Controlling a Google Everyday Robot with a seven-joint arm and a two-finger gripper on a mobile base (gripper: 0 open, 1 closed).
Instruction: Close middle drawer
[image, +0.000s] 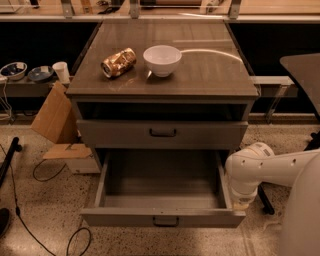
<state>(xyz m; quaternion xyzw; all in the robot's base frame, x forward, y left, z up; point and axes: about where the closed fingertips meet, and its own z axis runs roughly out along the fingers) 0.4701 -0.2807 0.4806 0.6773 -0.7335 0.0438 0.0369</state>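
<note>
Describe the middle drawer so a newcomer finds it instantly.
Find the grey cabinet topped by a white bowl and a crushed can. Under its closed drawer, the middle drawer is the only one pulled out, its open box showing. The end effector sits beside its right front corner.

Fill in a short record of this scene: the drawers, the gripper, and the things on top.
open drawer: wide grey middle drawer with a small dark bar handle, pulled far out
drawer above: grey drawer with dark handle, shut
gripper: gripper on the white arm, low beside the open drawer's right front corner
on the brown cabinet top: crushed golden can, left of the white round bowl
task state: not yet closed
</note>
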